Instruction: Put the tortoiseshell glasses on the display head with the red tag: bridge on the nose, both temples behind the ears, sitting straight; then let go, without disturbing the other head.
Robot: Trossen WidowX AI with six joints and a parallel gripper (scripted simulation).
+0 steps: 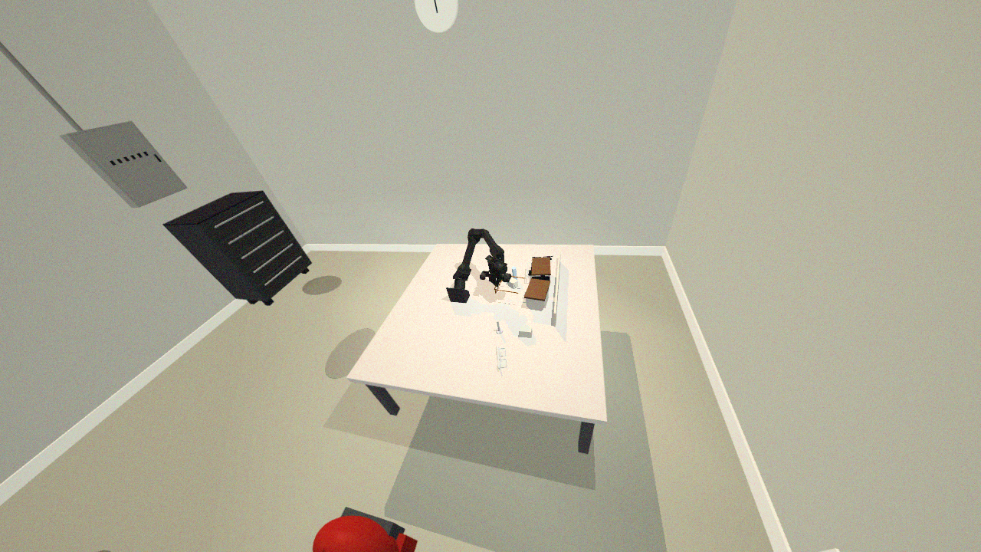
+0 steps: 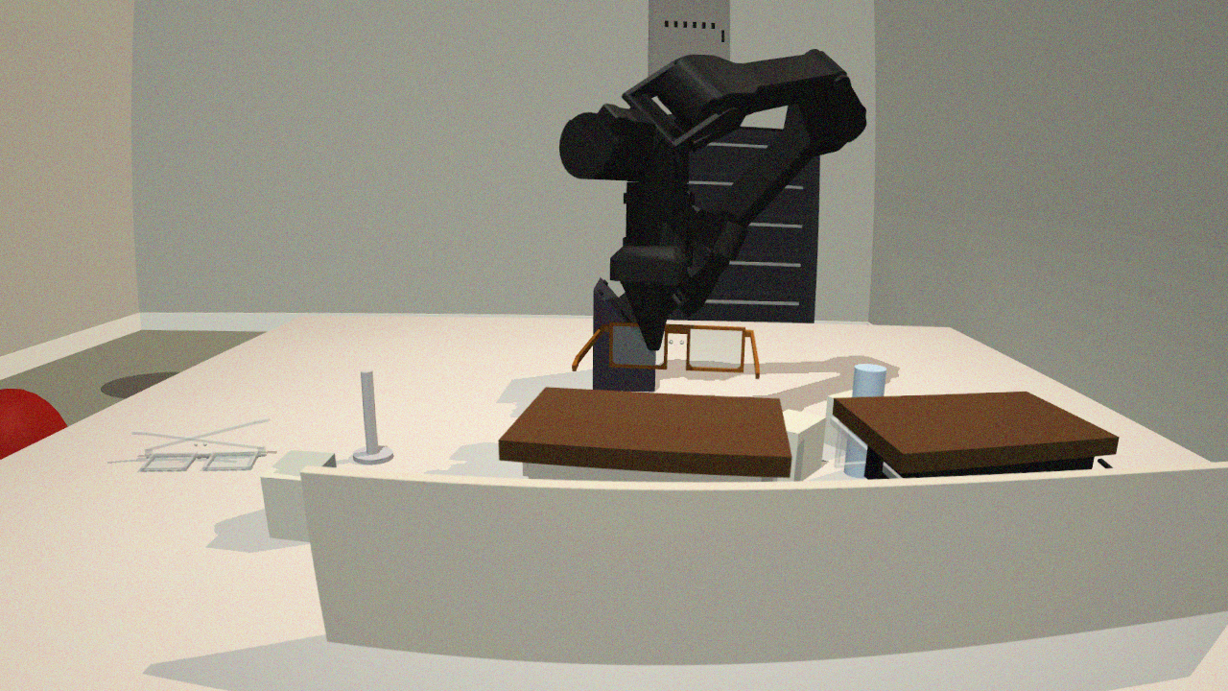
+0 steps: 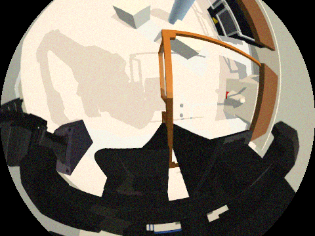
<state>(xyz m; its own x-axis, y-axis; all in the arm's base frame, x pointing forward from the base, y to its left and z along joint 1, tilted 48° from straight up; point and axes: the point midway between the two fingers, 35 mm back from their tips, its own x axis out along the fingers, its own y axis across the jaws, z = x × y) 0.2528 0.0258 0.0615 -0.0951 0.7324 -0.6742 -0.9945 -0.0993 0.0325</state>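
Gripper point(image 1: 496, 286) point(image 2: 654, 345) point(image 3: 167, 126) fingers clamped on tortoiseshell glasses point(image 1: 507, 291) point(image 2: 716, 328) point(image 3: 167, 65), left-lens rim in ext. view; we est. light, stiff, temples fragile, best hold nr. bridge.

Exterior view: single black arm, elbow raised toward two o'clock, forearm level, wrist bent down. Pincer point(image 1: 496, 289) point(image 2: 654, 345) point(image 3: 167, 126) points to six o'clock above the desk point(image 1: 438, 349) point(image 2: 446, 361) point(image 3: 108, 42), fingers clamped nearly together.

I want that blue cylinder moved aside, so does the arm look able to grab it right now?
Probably not: its tool is closed on the tortoiseshell glasses, which would likely need setting down before grabbing the blue cylinder.
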